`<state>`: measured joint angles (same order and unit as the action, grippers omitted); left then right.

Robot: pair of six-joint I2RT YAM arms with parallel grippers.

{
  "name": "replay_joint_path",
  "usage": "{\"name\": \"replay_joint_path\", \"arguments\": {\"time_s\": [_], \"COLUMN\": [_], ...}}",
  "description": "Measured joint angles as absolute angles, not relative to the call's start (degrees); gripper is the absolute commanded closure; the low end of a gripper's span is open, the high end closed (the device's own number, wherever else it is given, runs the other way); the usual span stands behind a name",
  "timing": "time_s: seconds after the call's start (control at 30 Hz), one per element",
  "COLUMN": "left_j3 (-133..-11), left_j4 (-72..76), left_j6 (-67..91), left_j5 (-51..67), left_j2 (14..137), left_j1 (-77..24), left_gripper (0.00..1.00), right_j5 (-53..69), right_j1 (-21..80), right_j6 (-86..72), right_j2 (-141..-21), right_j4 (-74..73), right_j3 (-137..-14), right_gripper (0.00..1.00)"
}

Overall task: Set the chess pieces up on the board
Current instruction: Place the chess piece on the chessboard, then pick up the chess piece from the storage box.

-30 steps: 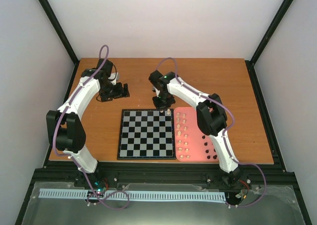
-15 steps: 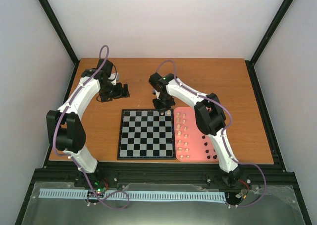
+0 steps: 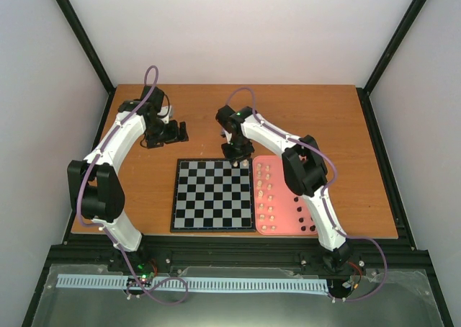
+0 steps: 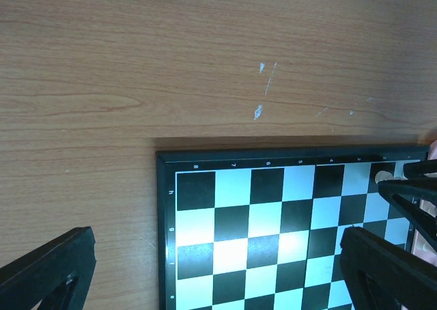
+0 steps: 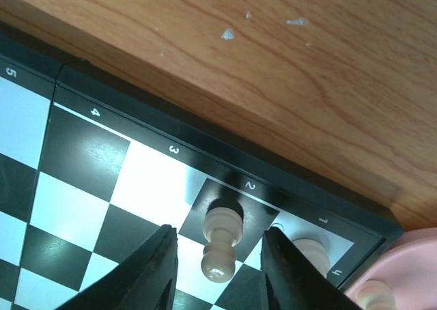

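Observation:
The board [image 3: 212, 195] lies at the near edge of the table. In the right wrist view a cream-white piece [image 5: 222, 238] stands on a black square by the edge numeral 2. A second cream piece [image 5: 311, 252] stands on the corner square beside it. My right gripper [image 5: 222, 272] is open at the board's far right corner [image 3: 237, 155]. Its fingers [image 5: 153, 269] straddle the first piece with a gap on each side. My left gripper [image 3: 169, 131] is open and empty over bare table beyond the board's far left corner, with the board [image 4: 273, 228] below it.
A pink tray [image 3: 288, 170] lies against the board's right side. It holds several cream pieces [image 3: 266, 197] in two columns and a few black pieces [image 3: 306, 217] at its near right. Bare wood lies to the left of the board and beyond it.
My right gripper has moved down slightly at the board's far edge, and a second cream piece now stands there. The left arm has not moved.

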<state>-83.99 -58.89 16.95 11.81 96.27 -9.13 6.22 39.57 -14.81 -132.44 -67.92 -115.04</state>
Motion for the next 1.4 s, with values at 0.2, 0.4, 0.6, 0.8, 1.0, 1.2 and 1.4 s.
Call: {"name": "replay_joint_path", "arguments": {"time_s": [0.2,0.4,0.6,0.8,1.0,1.2,1.4], "left_j3": [-83.99,-83.99,-83.99,-83.99,-83.99,-83.99,-83.99], "left_j4": [-58.87,-58.78,-58.74,-58.7,-58.7,-58.7,-58.7], "left_j6": [16.95,16.95,16.95,16.95,16.95,16.97,16.97], "left_j5": [11.81,11.81,11.88,12.01,12.08,12.08,12.08], "left_j2": [96.27,96.27,96.27,96.27,96.27,96.27,96.27], "left_j1": [-9.13,-9.13,-9.13,-9.13,-9.13,-9.13,-9.13], "left_gripper": [0.0,0.0,0.0,0.0,0.0,0.0,0.0], "right_j5": [7.07,5.39,2.55,1.63,1.87,2.7,3.36], "right_j1": [39.57,39.2,35.38,27.66,27.16,27.46,27.46], "right_j6": [-14.04,-13.76,-14.46,-15.62,-16.21,-16.58,-16.6], "right_j2": [-132.44,-130.34,-123.24,-119.11,-118.85,-118.52,-118.52], "right_j4": [-68.12,-68.69,-67.26,-65.58,-63.42,-61.52,-60.55], "right_j3": [-117.93,-121.69,-112.29,-99.22,-93.73,-90.96,-90.56], "right_gripper": [0.55,0.53,0.55,0.56,0.57,0.59,0.61]}}
